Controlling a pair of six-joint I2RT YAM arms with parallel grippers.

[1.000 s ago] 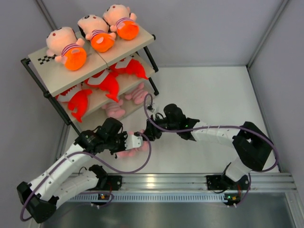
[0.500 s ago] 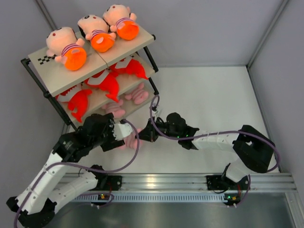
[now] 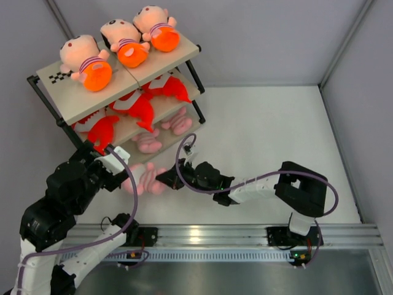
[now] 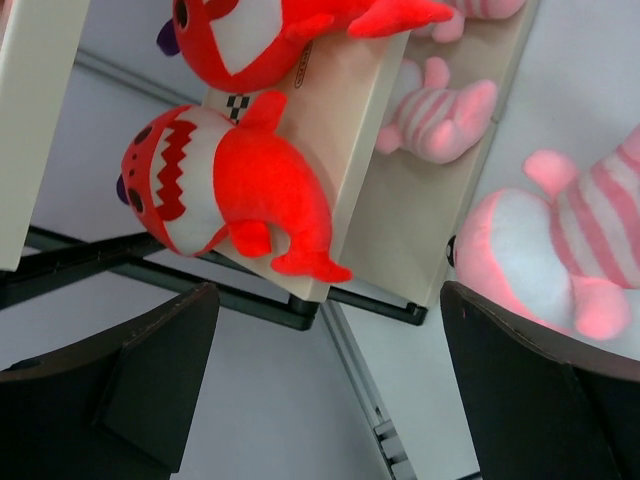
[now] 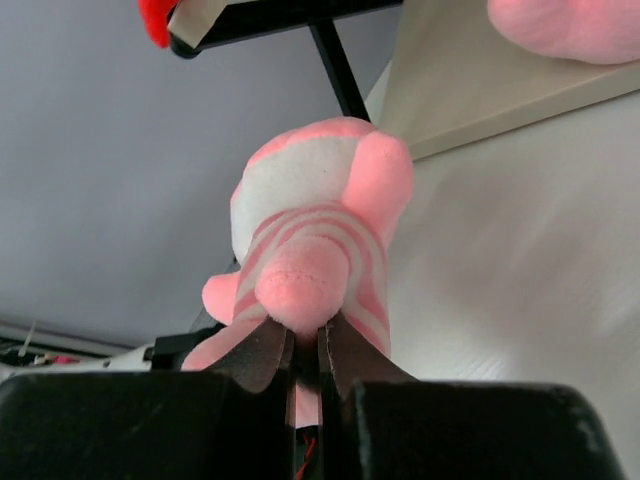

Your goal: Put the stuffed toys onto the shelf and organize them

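The shelf (image 3: 80,101) stands at the far left, with three red-orange fish (image 3: 141,107) on its middle board and two pink striped dolls (image 3: 148,142) on the bottom board. A third pink striped doll (image 3: 146,180) lies low, just in front of the bottom board. My right gripper (image 3: 163,179) is shut on it, pinching a limb (image 5: 300,290) between the fingertips (image 5: 262,352). My left gripper (image 3: 120,165) stands open to the left of that doll, holding nothing. In the left wrist view the nearest fish (image 4: 230,190) and the held doll (image 4: 570,260) lie beyond the fingers (image 4: 150,370).
Three larger peach dolls with orange bottoms (image 3: 126,43) fill the top board. The shelf's black frame leg (image 5: 335,65) and bottom board (image 5: 480,80) rise just beyond the held doll. Grey walls close in on both sides. The arms' base rail (image 3: 245,236) runs along the near edge.
My left gripper opened, let go of the pink doll and drew back to the left. My right gripper shut on the doll and carried it leftward toward the shelf's bottom board.
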